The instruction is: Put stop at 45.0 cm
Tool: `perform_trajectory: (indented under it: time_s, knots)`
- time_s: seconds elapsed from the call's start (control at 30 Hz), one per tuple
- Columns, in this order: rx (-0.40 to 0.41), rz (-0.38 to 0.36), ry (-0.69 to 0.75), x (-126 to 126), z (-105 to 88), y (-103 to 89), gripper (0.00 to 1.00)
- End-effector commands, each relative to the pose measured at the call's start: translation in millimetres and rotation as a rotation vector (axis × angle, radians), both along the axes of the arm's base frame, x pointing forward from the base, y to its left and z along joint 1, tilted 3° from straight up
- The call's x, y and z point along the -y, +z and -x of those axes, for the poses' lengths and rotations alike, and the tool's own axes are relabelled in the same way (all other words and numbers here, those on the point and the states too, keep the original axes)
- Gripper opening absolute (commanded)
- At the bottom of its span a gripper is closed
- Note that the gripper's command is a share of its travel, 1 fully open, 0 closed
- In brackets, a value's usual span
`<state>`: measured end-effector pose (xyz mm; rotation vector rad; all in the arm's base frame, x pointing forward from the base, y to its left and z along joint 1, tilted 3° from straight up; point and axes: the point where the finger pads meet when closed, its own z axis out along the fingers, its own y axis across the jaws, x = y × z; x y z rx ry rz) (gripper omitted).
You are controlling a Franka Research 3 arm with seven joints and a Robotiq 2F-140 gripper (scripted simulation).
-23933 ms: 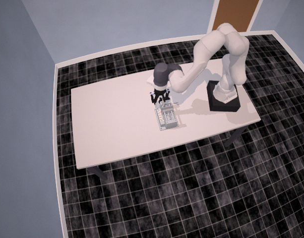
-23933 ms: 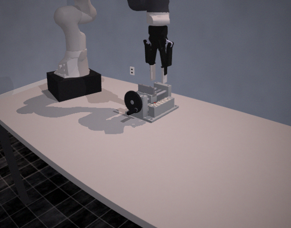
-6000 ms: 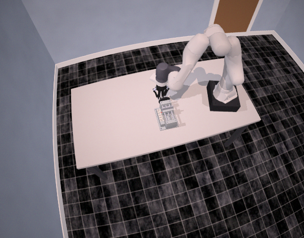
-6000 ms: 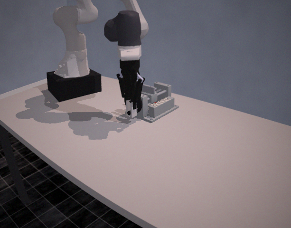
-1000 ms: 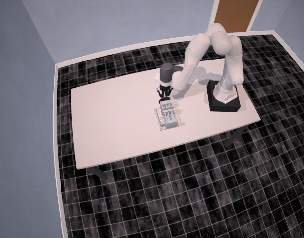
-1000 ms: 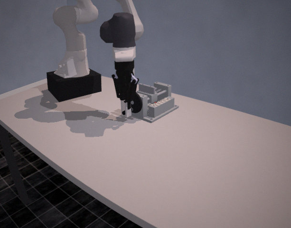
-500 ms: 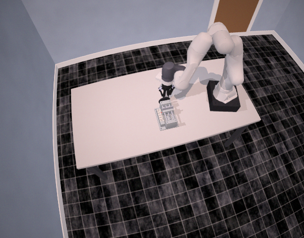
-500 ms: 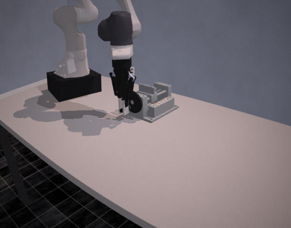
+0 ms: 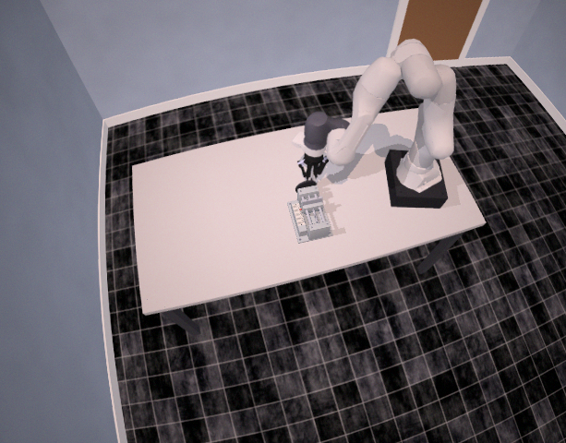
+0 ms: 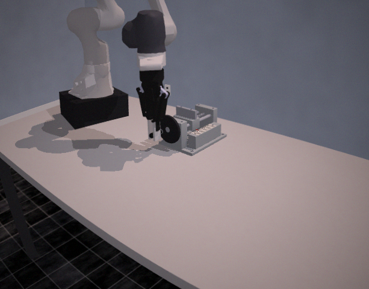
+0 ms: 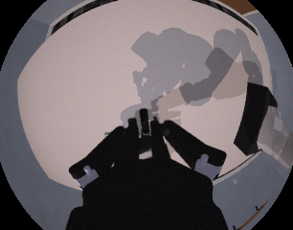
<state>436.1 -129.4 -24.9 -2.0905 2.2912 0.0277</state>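
The stop fixture is a grey frame with a base plate [image 9: 303,239] [image 10: 192,152] on the table. Its black handwheel [image 9: 302,185] [image 10: 171,129] stands upright on the end facing the arm. My gripper [image 9: 315,178] [image 10: 153,135] [image 11: 144,116] points down beside the wheel, its fingers shut on the wheel's dark crank handle [image 10: 151,135] [image 11: 145,117]. The grey stop carriage [image 10: 186,112] sits on the rods, nearer the handwheel end. A small red pointer [image 9: 300,209] [image 10: 197,130] lies over the pale scale strip [image 10: 206,128], towards its handwheel end. The scale numbers are too small to read.
The arm's black base block [image 9: 416,198] [image 10: 94,108] [image 11: 252,115] stands on the table [image 9: 201,223] [image 10: 240,198] [image 11: 75,96], right of the fixture in the top view. The fixture's far end block [image 10: 212,112] rises above the rods. The arm's shadow falls beside the gripper.
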Motion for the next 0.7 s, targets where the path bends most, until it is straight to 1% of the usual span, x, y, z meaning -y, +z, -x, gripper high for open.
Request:
perform_trajectory:
  time_s: [0.0, 0.13, 0.2, 0.4, 0.53, 0.67]
  knots:
    - [-0.002, -0.002, 0.005, -0.2, 2.3, 6.0, 0.04]
    - [-0.002, -0.002, 0.005, 0.0, 3.3, 12.6, 0.04]
    - [-0.002, -0.002, 0.005, 0.0, 3.3, 12.6, 0.04]
    - [-0.002, -0.002, 0.005, 0.7, 1.5, 25.5, 0.04]
    - [-0.002, -0.002, 0.005, 1.8, -4.8, 36.7, 0.04]
    - [-0.002, -0.002, 0.005, 2.7, -12.5, 43.2, 0.04]
